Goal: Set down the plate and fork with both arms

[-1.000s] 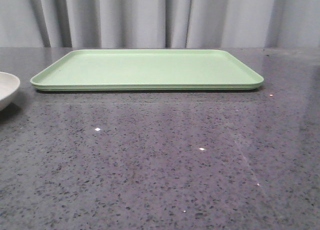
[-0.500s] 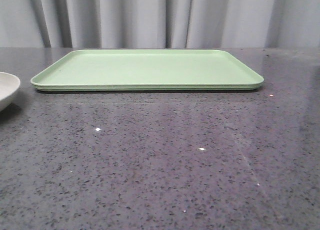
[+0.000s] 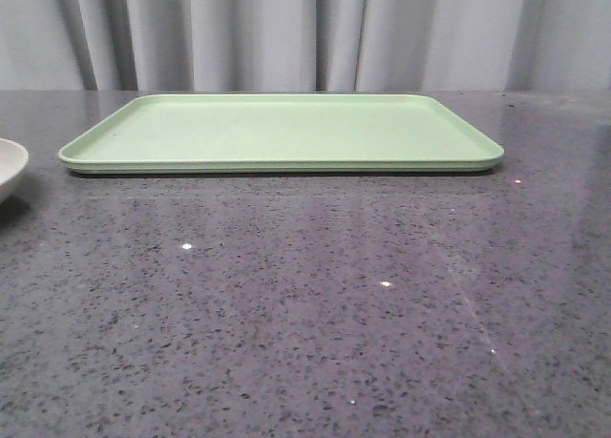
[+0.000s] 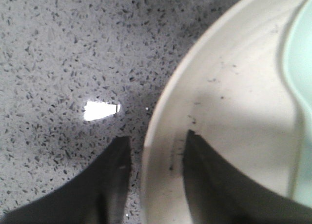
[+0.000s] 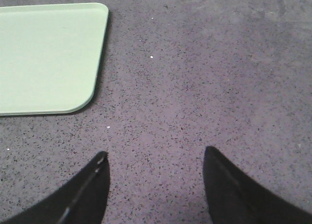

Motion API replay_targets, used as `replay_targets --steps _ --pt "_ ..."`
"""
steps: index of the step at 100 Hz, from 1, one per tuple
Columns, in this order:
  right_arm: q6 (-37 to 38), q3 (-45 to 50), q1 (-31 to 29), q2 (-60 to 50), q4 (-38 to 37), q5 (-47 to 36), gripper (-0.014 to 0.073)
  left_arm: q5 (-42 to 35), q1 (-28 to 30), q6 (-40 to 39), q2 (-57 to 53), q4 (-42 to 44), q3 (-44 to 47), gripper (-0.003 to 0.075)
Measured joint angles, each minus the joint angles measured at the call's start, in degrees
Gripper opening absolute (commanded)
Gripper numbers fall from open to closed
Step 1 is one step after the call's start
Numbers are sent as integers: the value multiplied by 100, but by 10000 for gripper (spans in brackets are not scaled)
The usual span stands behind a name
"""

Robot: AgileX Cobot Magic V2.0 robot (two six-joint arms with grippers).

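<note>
Left tool (image 4: pixel 156 158) straddles the plate (image 4: pixel 229 102) rim: one finger (image 4: pixel 112 185) outside over the surface (image 4: pixel 58 53), the other inside the dish. Narrow gap, rim between the fingers; can't tell if they actually pinch it. Pale green-blue item (image 4: pixel 300 63) lies in the plate, mostly cut off. In front view the plate (image 3: pixel 10 166) sits at the far left edge, left of the light green tray (image 3: pixel 277 131) and apart from it. Right tool (image 5: pixel 156 180) spread wide, holding nothing, over bare speckled surface just off the tray corner (image 5: pixel 92 94). Fork not visible. Open surface (image 3: pixel 315 304) in front of the tray.
</note>
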Motion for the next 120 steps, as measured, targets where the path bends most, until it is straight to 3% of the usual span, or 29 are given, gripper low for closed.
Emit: replay_targets --steps 19,62,120 --pt "-15 0 0 0 0 0 437 0 12 0 0 -30 -42 -21" --pt "-5 0 0 0 0 0 437 0 12 0 0 -173 -56 -20" --pt "-5 0 0 0 0 93 437 392 23 787 -771 -1536 -68 -20"
